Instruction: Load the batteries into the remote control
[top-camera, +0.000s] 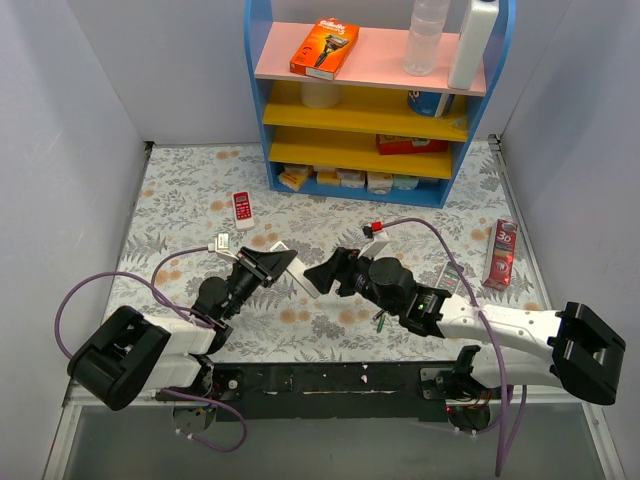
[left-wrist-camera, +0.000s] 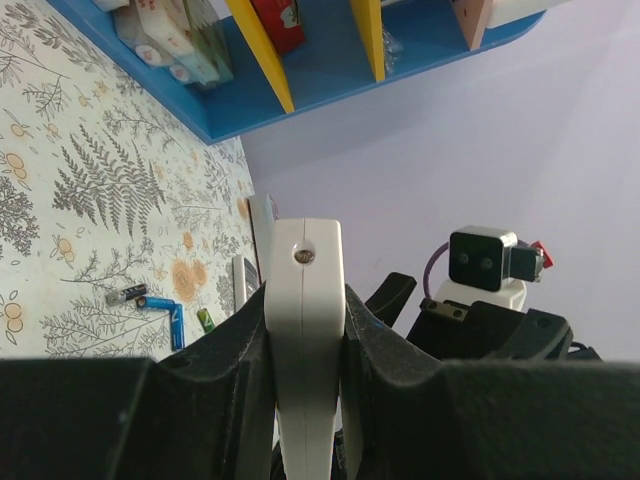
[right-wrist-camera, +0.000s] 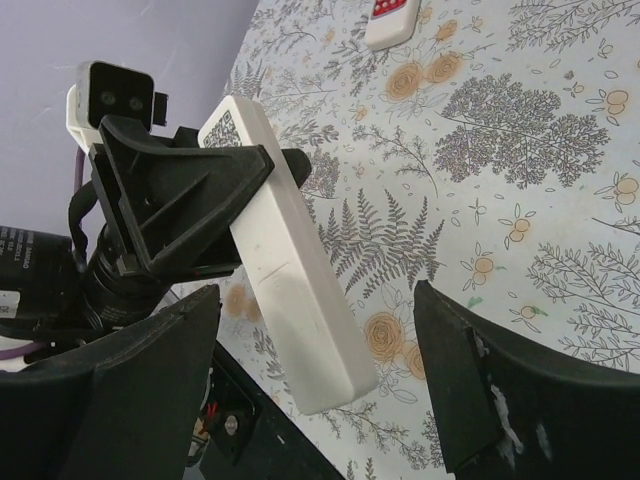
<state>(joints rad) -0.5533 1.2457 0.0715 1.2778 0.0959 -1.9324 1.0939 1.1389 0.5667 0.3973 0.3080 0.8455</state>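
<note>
Remote control (right-wrist-camera: 285, 280) is pinched above the worktop (top-camera: 180, 190) by the left gripper (top-camera: 274, 262) jaws; its long axis points toward the right gripper (top-camera: 328, 272), whose jaws stand spread, facing the free end.

Two remotes, a few batteries, two grippers, one shelf unit (top-camera: 258, 100)

Remotes: one long white remote (right-wrist-camera: 285, 265) and one short red-and-white remote (top-camera: 241, 207). Batteries on the table (top-camera: 180, 190): one dark battery (left-wrist-camera: 125, 295), one green battery (left-wrist-camera: 204, 320), and one blue battery (left-wrist-camera: 176, 328) that may be two lying at an angle, too small to tell. One left gripper (top-camera: 268, 262), one right gripper (top-camera: 335, 270). The shelf top carries one orange box (top-camera: 324, 48), one clear bottle (top-camera: 425, 38) and one white bottle (top-camera: 473, 45); one red box (top-camera: 500, 255) lies on the table.
</note>
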